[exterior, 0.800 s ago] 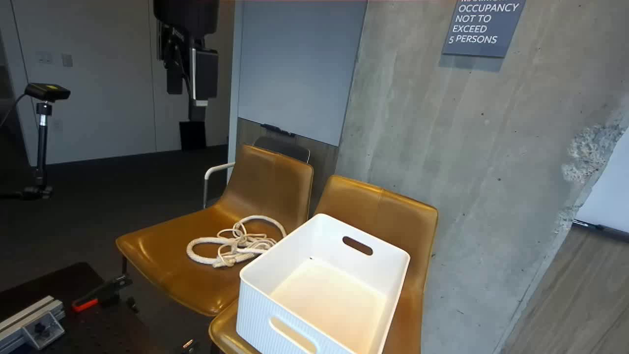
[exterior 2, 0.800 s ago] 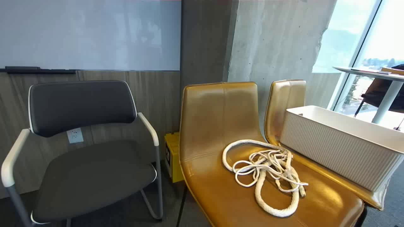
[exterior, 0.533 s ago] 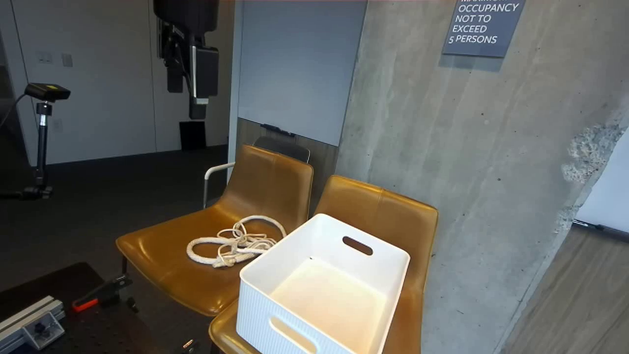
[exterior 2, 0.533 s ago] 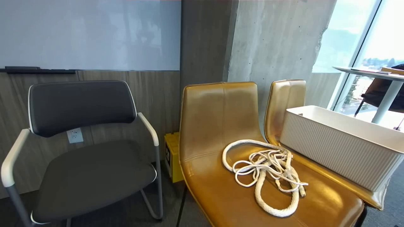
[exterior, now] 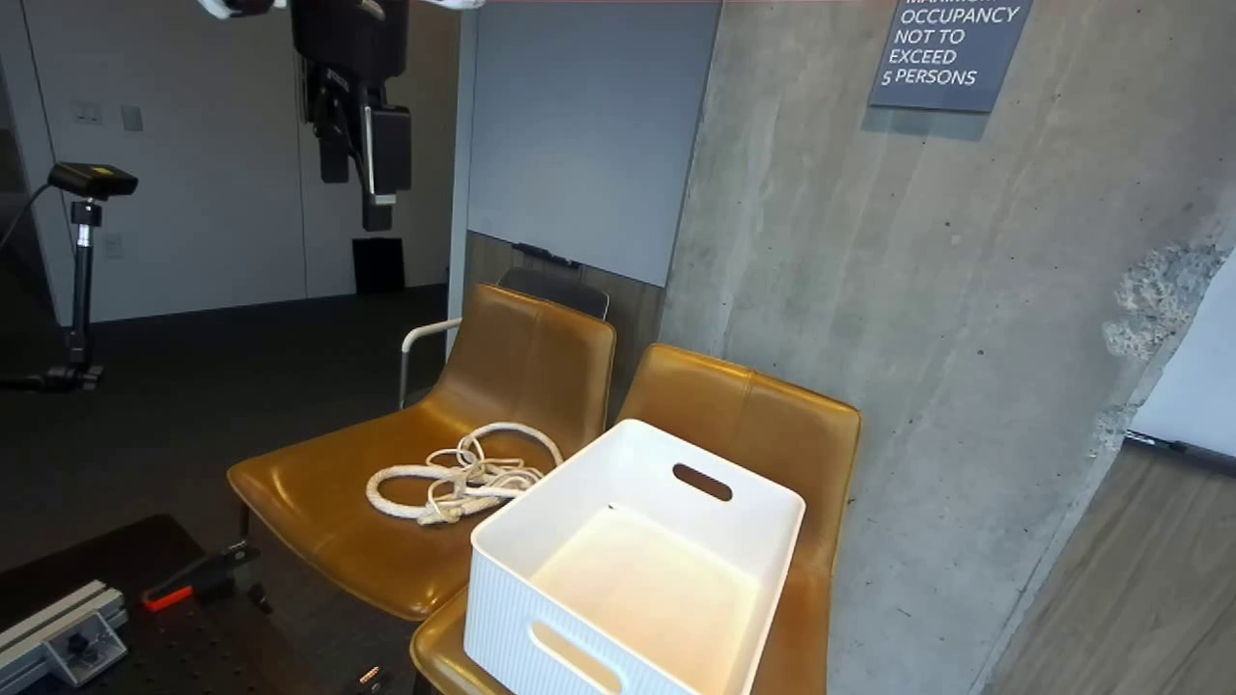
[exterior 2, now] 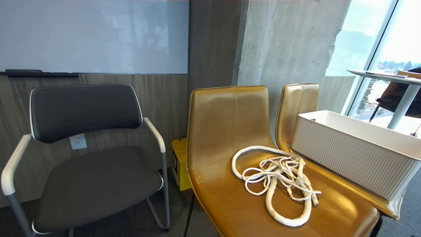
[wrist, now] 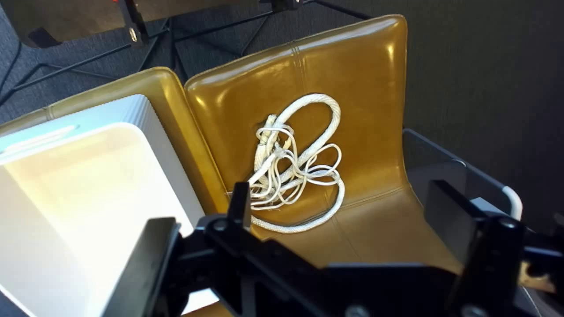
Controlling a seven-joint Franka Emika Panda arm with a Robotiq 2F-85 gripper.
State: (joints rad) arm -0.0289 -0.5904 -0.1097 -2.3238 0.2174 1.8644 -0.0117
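Note:
My gripper [wrist: 343,191] stands open in the wrist view, its fingers wide apart and nothing between them. In an exterior view the gripper [exterior: 354,201] hangs high in the air, above and well apart from the chairs. A bundle of white rope [wrist: 308,154] with thick loops and tangled thin cord lies on a tan leather chair [wrist: 365,88]. The left finger covers a bit of the rope in the wrist view. On the adjoining tan chair [exterior: 739,386] rests a white ribbed bin [exterior: 637,569] with handle slots; nothing shows inside it.
A dark grey armchair [exterior 2: 92,184] stands beside the tan chairs, with a yellow box [exterior 2: 181,161] between. Behind rises a concrete pillar [exterior: 946,290]. A camera on a stand [exterior: 92,183] and a dark table [exterior: 193,637] with a red-handled clamp [exterior: 188,584] are at the left.
In an exterior view my gripper has shifted a little left and tilted slightly, and white arm parts now show at the top edge. Rope, bin and chairs have not moved.

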